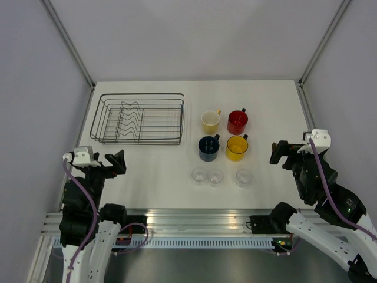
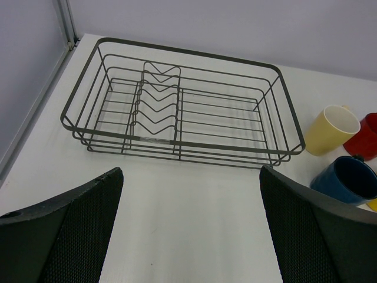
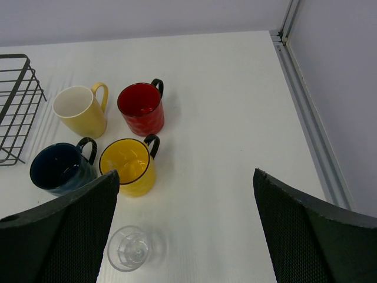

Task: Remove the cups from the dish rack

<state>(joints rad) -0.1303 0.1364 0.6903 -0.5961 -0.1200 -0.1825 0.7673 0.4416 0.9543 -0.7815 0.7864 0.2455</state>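
Observation:
The black wire dish rack [image 1: 140, 118] [image 2: 177, 106] stands at the back left with nothing in it. To its right, on the white table, stand four mugs: pale cream-yellow [image 1: 210, 121] [image 3: 79, 110], red [image 1: 237, 121] [image 3: 141, 108], dark blue [image 1: 208, 148] [image 3: 61, 168] and bright yellow [image 1: 237, 147] [image 3: 126, 165]. Three clear glass tumblers [image 1: 199, 175] [image 1: 215, 176] [image 1: 244, 177] stand in a row in front of them; one tumbler [image 3: 128, 249] shows in the right wrist view. My left gripper [image 1: 116, 162] [image 2: 191, 221] hangs open near the front left, holding nothing. My right gripper [image 1: 279, 152] [image 3: 185, 221] is open and holds nothing, right of the mugs.
Grey side walls with metal rails [image 1: 70, 44] [image 1: 321, 44] bound the table. A metal rail [image 1: 200, 221] runs along the near edge by the arm bases.

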